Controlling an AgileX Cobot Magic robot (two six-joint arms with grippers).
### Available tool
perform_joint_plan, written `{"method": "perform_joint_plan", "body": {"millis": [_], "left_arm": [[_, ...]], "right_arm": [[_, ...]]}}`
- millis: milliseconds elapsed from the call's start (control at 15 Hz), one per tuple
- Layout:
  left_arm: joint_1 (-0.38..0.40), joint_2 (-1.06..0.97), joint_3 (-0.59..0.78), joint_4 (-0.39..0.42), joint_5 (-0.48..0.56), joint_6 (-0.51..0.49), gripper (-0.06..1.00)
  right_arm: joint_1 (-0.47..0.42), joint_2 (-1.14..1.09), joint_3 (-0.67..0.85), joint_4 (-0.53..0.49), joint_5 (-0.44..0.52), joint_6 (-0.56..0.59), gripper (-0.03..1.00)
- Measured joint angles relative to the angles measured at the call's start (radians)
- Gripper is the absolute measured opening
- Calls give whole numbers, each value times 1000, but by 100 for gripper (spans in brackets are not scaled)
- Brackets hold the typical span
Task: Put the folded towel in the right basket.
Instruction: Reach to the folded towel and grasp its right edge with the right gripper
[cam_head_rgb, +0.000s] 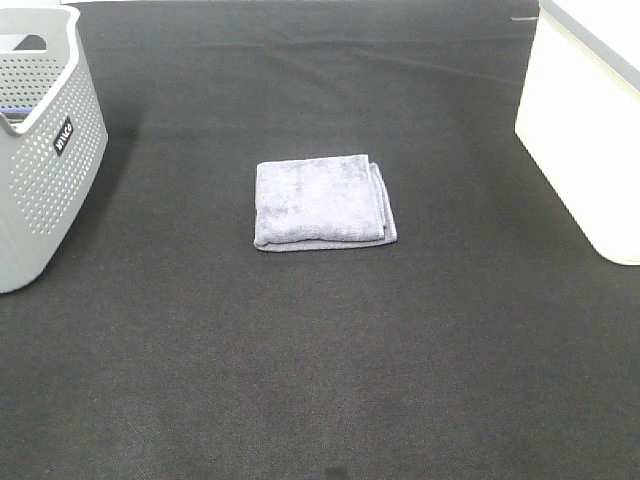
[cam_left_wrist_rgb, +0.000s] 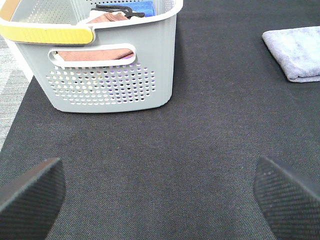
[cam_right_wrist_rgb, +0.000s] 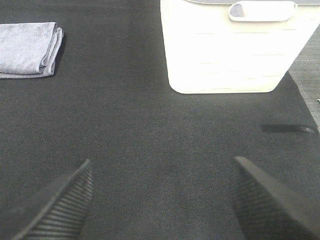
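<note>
A folded grey-lavender towel (cam_head_rgb: 321, 201) lies flat on the black mat near the middle of the table. It also shows in the left wrist view (cam_left_wrist_rgb: 297, 52) and in the right wrist view (cam_right_wrist_rgb: 29, 49). The right basket (cam_head_rgb: 585, 125) is cream-white with solid walls and stands at the right edge; the right wrist view shows its wall (cam_right_wrist_rgb: 232, 55). My left gripper (cam_left_wrist_rgb: 157, 192) is open and empty above bare mat, far from the towel. My right gripper (cam_right_wrist_rgb: 162, 200) is open and empty above bare mat, short of the basket. Neither arm shows in the exterior high view.
A grey perforated basket (cam_head_rgb: 40, 150) stands at the left edge; the left wrist view shows its wall (cam_left_wrist_rgb: 107, 82), holding several folded cloths. A black mat (cam_head_rgb: 320, 360) covers the table. A dark strip (cam_right_wrist_rgb: 289, 128) lies on the mat near the right basket.
</note>
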Motion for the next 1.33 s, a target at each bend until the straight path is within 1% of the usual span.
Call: {"method": "perform_joint_plan", "body": {"millis": [1067,1200,1333], "left_arm": [[0,0,0,0,0,0,97],[0,0,0,0,0,0,97],[0,0,0,0,0,0,97]], "right_arm": [[0,0,0,0,0,0,72],[0,2,-11,0,-24,0,72],[0,50,-35,0,-82,0,72]]}}
